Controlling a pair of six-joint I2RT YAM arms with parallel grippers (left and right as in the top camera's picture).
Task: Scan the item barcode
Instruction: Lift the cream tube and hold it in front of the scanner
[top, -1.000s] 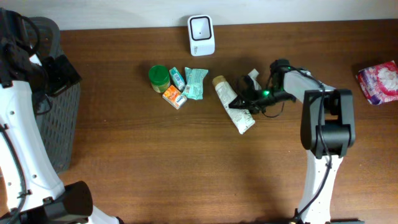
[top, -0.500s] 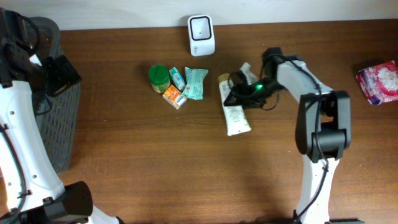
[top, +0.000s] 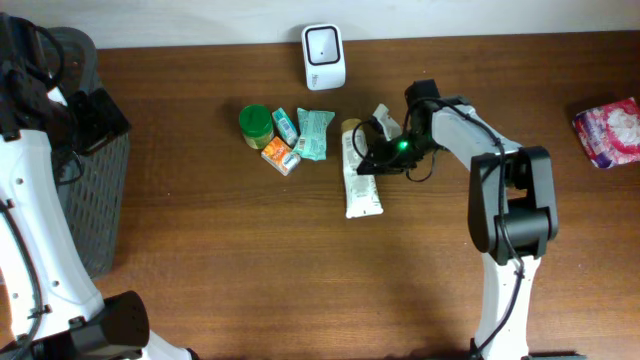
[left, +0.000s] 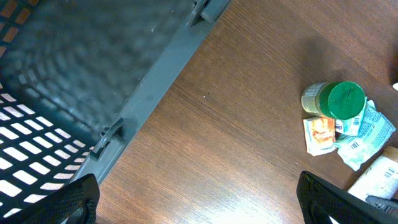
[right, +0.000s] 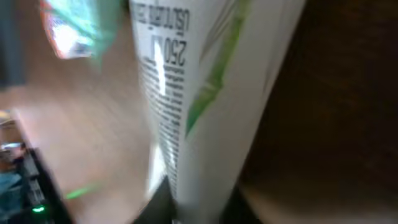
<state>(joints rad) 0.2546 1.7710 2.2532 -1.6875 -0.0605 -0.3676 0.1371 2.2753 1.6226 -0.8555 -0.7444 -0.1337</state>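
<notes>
Brown wooden table (top: 250, 260); white tube (top: 361, 190) lies flat beside small packets (top: 300, 135), below the scanner (top: 323, 56); right gripper (top: 372, 160) seemingly touches its middle, grip impossible to tell through blur; left gripper (left: 200, 200) spread wide near the basket (left: 74, 81).

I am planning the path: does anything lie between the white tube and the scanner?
Nothing visible does. Only bare table lies between the white tube and the scanner; the teal pouch lies just beside that line, close to the tube's cap.
</notes>
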